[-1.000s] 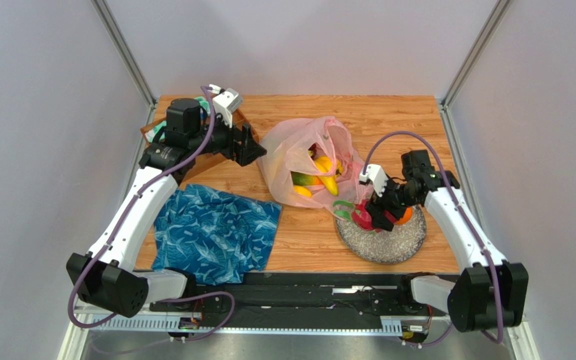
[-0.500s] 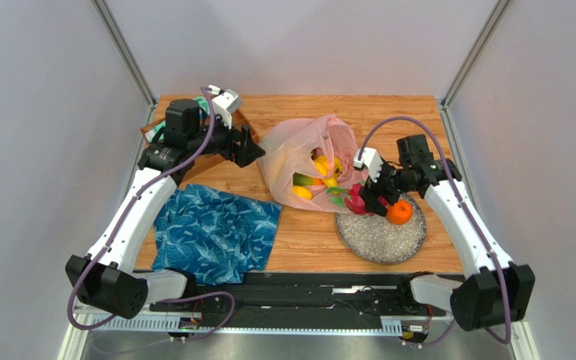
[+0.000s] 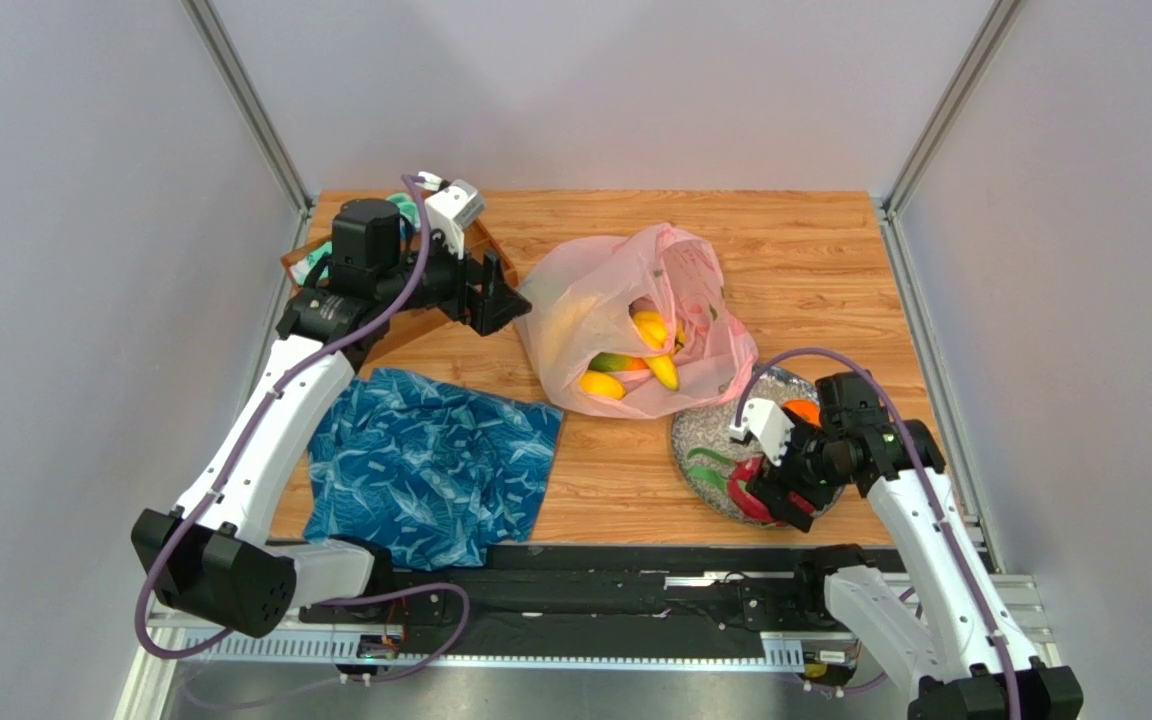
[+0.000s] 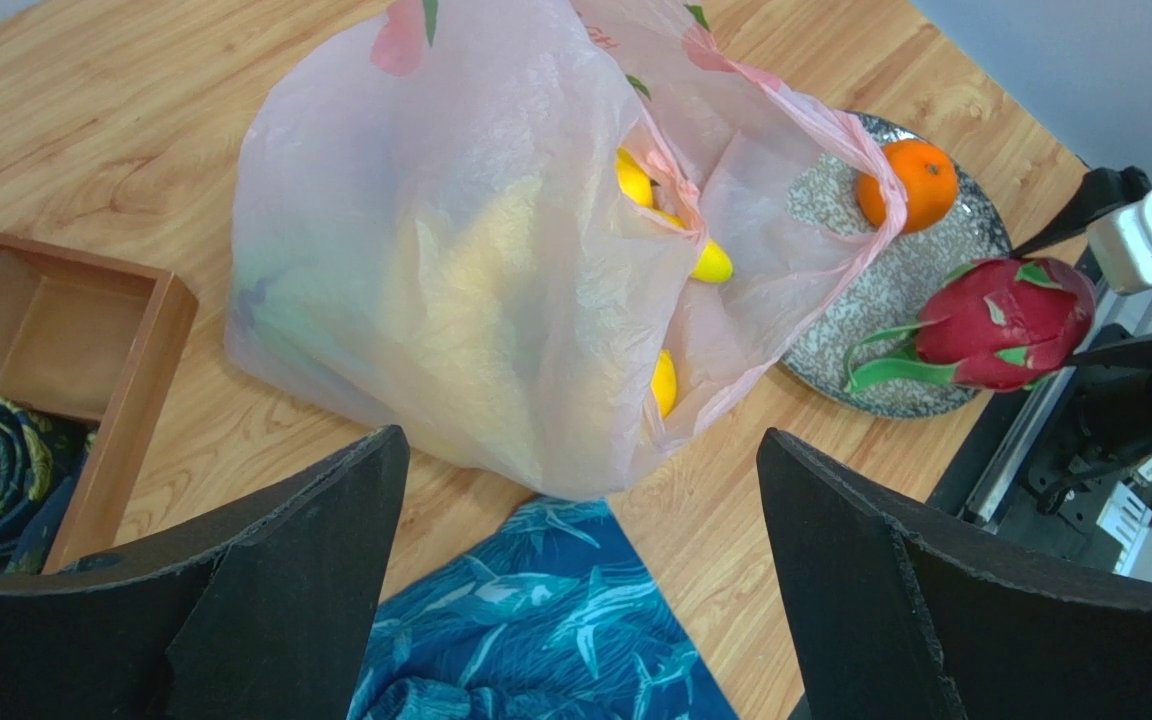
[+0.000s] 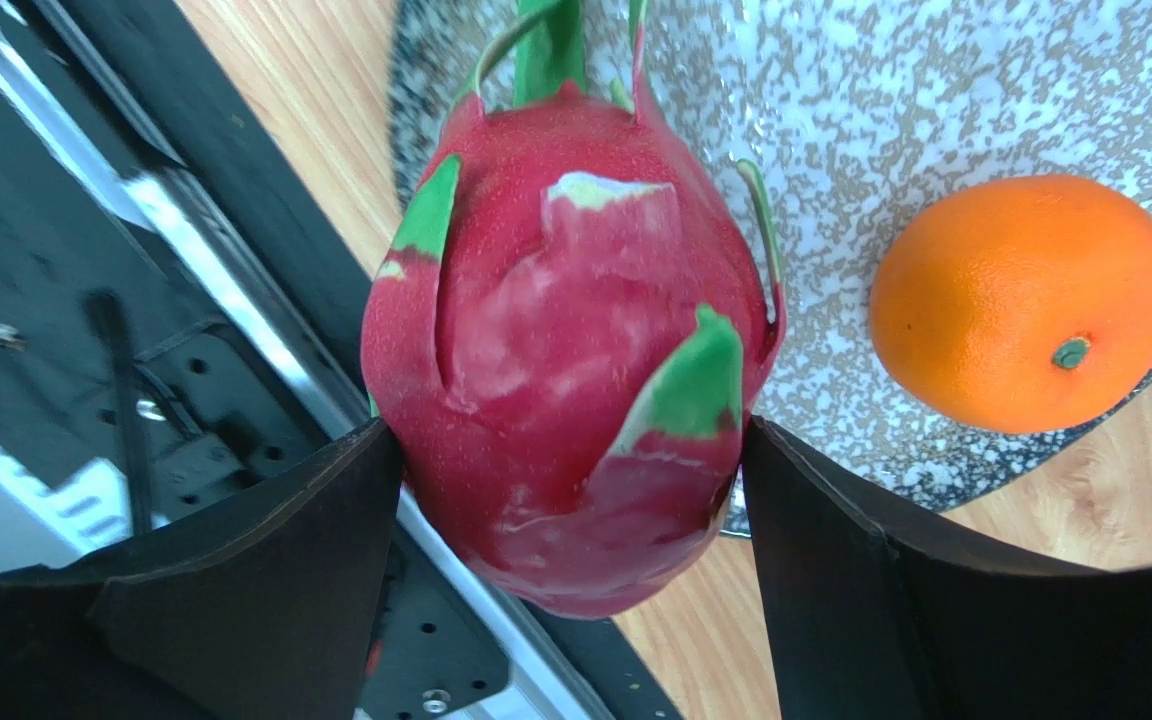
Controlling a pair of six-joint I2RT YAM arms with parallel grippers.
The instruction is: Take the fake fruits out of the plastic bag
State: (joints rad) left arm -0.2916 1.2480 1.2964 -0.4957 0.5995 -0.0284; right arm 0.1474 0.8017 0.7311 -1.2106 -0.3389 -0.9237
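The pale-pink plastic bag (image 3: 620,308) (image 4: 447,255) lies mid-table with its mouth facing the plate. Yellow fake fruits (image 3: 654,333) (image 4: 710,264) show inside it. My left gripper (image 3: 501,308) (image 4: 579,443) hovers open just left of the bag and holds nothing. My right gripper (image 3: 766,488) (image 5: 567,435) is shut on the magenta dragon fruit (image 3: 745,486) (image 5: 567,330) (image 4: 1010,318), holding it over the near rim of the speckled plate (image 3: 699,435) (image 5: 868,105) (image 4: 832,195). An orange (image 3: 802,410) (image 5: 1021,300) (image 4: 907,182) rests on the plate's far side.
A blue leaf-patterned cloth (image 3: 432,465) (image 4: 552,630) lies front left. A wooden compartment box (image 3: 304,267) (image 4: 41,338) sits at the back left, behind the left arm. The black base rail (image 3: 582,578) (image 5: 71,300) runs along the near edge, in front of the dragon fruit.
My right arm first went toward the bag mouth, then pulled back toward the near edge, carrying the dragon fruit to the plate's front rim. The left arm has stayed still.
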